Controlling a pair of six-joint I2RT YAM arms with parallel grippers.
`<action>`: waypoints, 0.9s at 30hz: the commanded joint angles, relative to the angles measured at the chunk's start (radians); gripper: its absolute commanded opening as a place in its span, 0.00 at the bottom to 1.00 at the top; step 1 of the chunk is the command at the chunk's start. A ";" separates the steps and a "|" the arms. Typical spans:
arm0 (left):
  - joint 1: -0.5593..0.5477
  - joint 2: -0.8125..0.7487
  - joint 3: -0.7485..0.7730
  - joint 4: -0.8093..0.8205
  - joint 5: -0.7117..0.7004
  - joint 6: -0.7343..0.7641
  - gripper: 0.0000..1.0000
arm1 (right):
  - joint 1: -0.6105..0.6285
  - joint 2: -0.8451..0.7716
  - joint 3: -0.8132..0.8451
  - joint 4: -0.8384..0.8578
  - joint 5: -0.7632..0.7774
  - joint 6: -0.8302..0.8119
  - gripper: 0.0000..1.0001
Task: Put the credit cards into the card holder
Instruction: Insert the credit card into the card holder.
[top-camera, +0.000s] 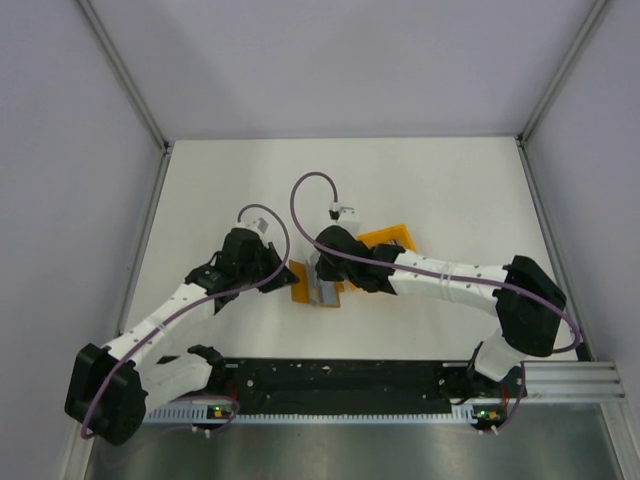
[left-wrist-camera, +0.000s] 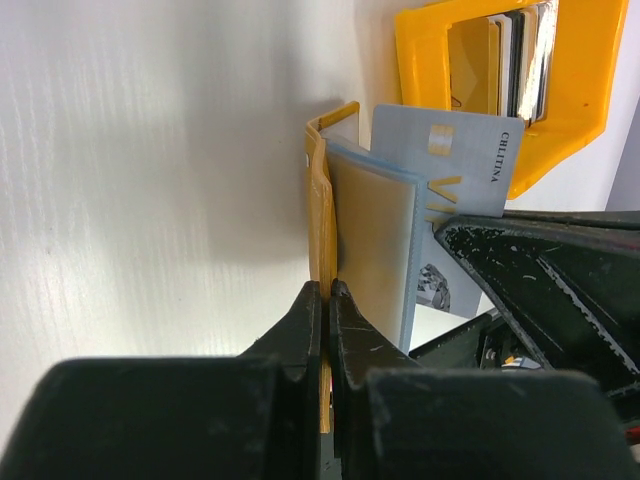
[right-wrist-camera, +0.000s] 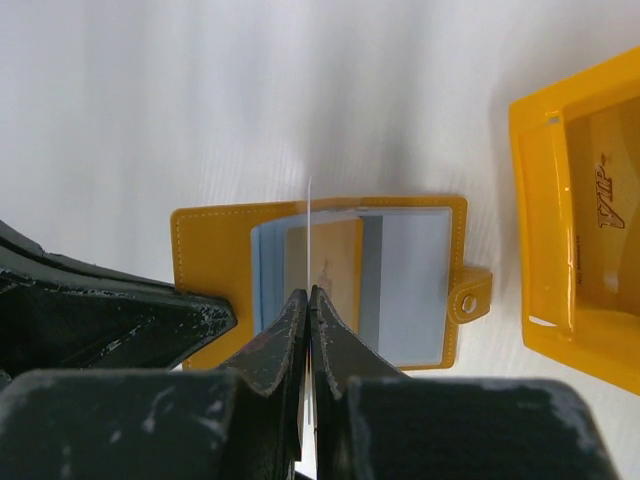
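The mustard-orange card holder (right-wrist-camera: 210, 250) is held open above the table, grey sleeves up, clasp tab (right-wrist-camera: 470, 295) to the right. My left gripper (left-wrist-camera: 327, 288) is shut on the edge of its left flap (left-wrist-camera: 320, 200). My right gripper (right-wrist-camera: 309, 292) is shut on a thin grey credit card (right-wrist-camera: 311, 225), held edge-on over the sleeves. In the left wrist view that card (left-wrist-camera: 440, 160) stands behind the sleeves. Several more cards (left-wrist-camera: 520, 60) stand in the orange bin. From above, both grippers (top-camera: 285, 275) (top-camera: 322, 268) meet at the holder (top-camera: 300, 285).
A bright orange plastic bin (top-camera: 395, 240) sits just right of the holder, also in the right wrist view (right-wrist-camera: 580, 230) and the left wrist view (left-wrist-camera: 430, 60). The left gripper's finger (right-wrist-camera: 100, 310) crosses the holder's left side. White walls enclose the table.
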 joint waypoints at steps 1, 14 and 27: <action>-0.003 -0.005 0.004 0.041 0.002 -0.004 0.00 | 0.021 -0.003 0.053 0.024 0.005 -0.028 0.00; -0.002 0.003 0.007 0.037 -0.004 0.002 0.00 | 0.030 -0.026 0.106 -0.053 0.077 -0.070 0.00; -0.003 0.004 0.007 0.034 -0.008 0.007 0.00 | 0.059 -0.014 0.143 -0.080 0.071 -0.097 0.00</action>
